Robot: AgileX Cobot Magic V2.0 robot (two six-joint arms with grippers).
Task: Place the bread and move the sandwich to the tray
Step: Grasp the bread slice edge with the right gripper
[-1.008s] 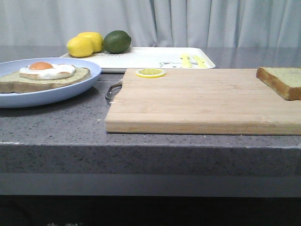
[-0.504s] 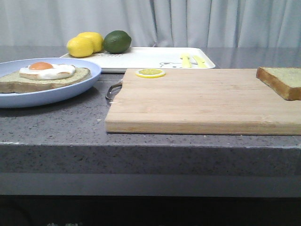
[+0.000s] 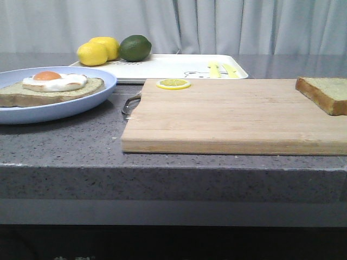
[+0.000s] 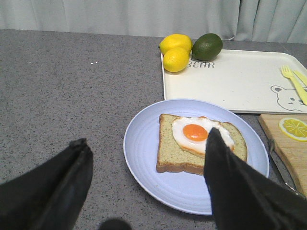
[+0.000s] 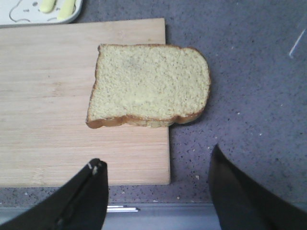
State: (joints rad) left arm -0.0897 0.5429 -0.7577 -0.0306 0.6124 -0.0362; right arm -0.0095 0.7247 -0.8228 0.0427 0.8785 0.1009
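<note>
A: Lying half off the cutting board [image 5: 81, 100], the bread [image 5: 149, 84] is waiting, untouched, below the right gripper [image 5: 158, 191], jaws spread wide.

B: And the sandwich [image 4: 201, 143]?

A: It's sitting unfinished on its plate [image 4: 144, 158]; left gripper [image 4: 144, 182] is gaping too. The tray [image 4: 240, 81] is holding none of it.

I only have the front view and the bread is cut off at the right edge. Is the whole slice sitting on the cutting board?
Observer: No. The right wrist view shows the bread overhanging the cutting board edge onto the counter.
Operator: Right gripper open?
Observer: Yes, the right gripper is open, short of the slice.
Operator: And the left?
Observer: The left gripper is open, apart from the sandwich on its plate.
</note>
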